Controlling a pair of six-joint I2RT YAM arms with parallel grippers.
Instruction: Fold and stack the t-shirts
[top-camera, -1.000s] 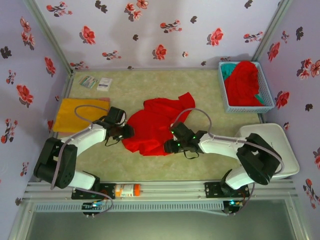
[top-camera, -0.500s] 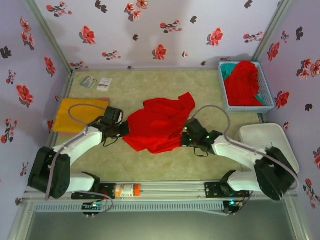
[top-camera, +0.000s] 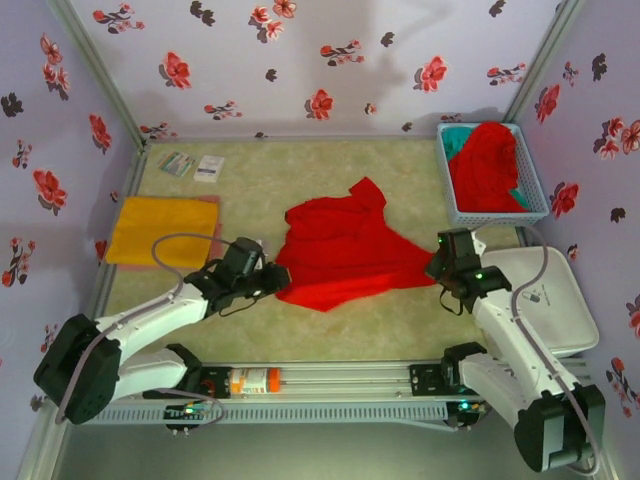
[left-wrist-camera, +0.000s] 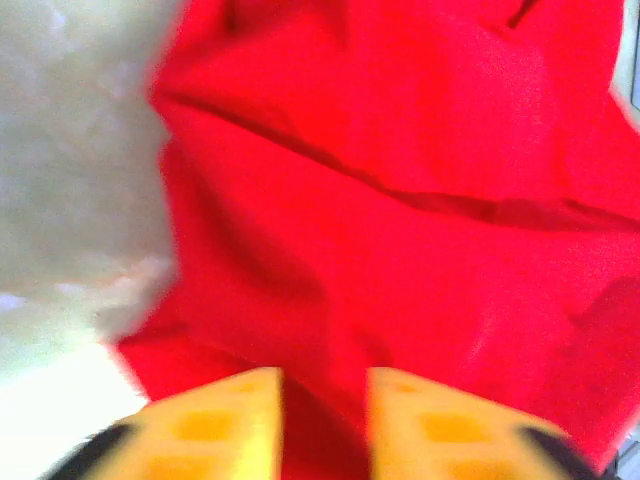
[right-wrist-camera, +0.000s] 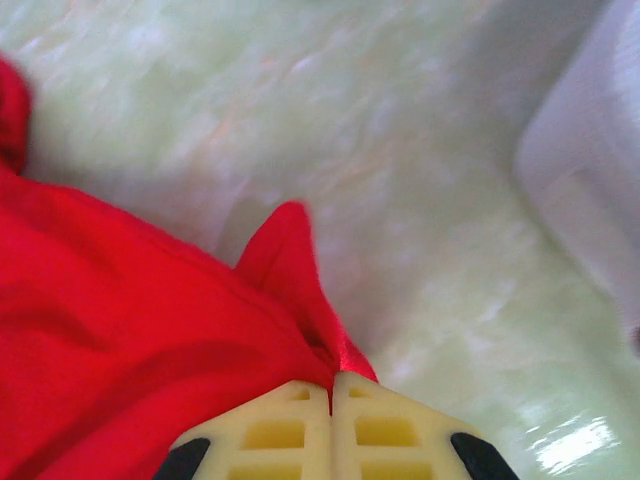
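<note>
Nearest, the left gripper (top-camera: 270, 278) at eight o'clock is partly open and the right gripper (top-camera: 441, 267) at four o'clock pinches an edge of the red t-shirt (top-camera: 345, 250) — spread across the table's (top-camera: 300, 335) centre — with an orange-yellow t-shirt (top-camera: 162, 229) at ten o'clock and a blue basket (top-camera: 447, 180) at two.

A red t-shirt (top-camera: 345, 245) lies on the table (top-camera: 400, 325) between left claw (top-camera: 272, 278) and right claw (top-camera: 437, 265).
</note>
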